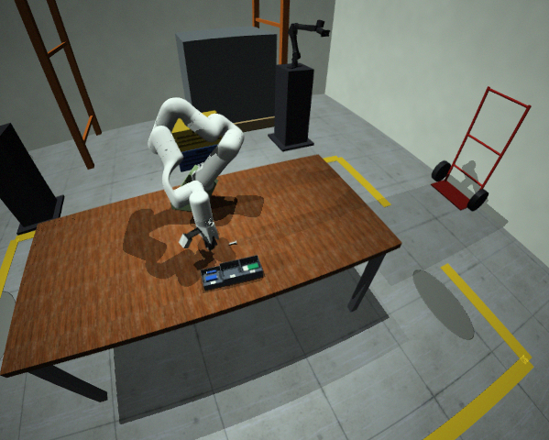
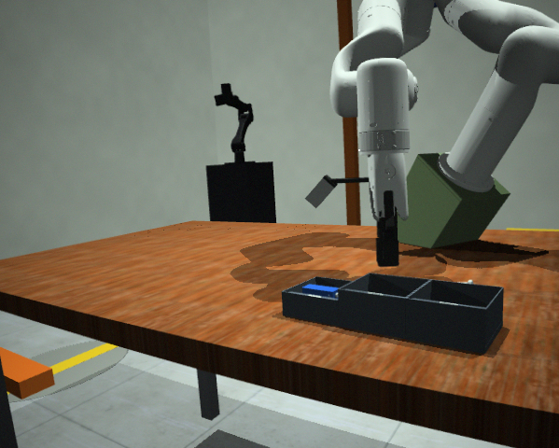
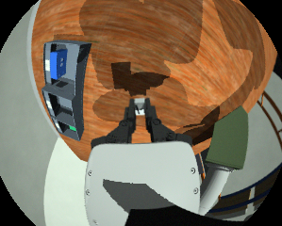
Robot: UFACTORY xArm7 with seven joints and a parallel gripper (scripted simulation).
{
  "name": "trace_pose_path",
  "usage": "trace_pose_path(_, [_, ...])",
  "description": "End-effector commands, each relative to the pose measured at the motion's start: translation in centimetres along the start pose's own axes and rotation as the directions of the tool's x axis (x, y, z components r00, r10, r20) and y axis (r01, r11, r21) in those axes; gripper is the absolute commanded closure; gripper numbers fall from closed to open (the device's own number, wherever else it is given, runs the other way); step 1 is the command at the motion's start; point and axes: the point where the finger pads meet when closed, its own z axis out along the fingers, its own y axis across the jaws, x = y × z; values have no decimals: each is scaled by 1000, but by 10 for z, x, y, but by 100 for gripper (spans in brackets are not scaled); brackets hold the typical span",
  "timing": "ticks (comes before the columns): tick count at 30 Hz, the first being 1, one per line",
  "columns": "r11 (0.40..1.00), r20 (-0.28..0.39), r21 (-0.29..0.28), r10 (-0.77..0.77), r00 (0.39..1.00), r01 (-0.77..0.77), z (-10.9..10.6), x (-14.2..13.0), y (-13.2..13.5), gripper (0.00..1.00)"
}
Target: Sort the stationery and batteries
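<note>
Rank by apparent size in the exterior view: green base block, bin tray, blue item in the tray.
1. Bin tray, though it sits nearer the camera.
2. Green base block.
3. Blue item, clearly smallest.

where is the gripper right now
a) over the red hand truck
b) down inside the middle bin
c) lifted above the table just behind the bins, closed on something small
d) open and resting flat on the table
c: the gripper hangs clear of the table just behind the bins, with a small pale thing pinched between its fingers.
</note>
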Motion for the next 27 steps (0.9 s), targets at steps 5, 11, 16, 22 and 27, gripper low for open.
trace_pose_path(5, [1000,-1,1,0,1000,0,-21,1,0,100])
trace_pose_path(11, [1000,-1,1,0,1000,0,-31,1,0,100])
trace_pose_path(16, [1000,-1,1,0,1000,0,-31,1,0,100])
trace_pose_path(22, [1000,-1,1,0,1000,0,-31,1,0,100])
trace_pose_path(27, [1000,-1,1,0,1000,0,-38,1,0,100])
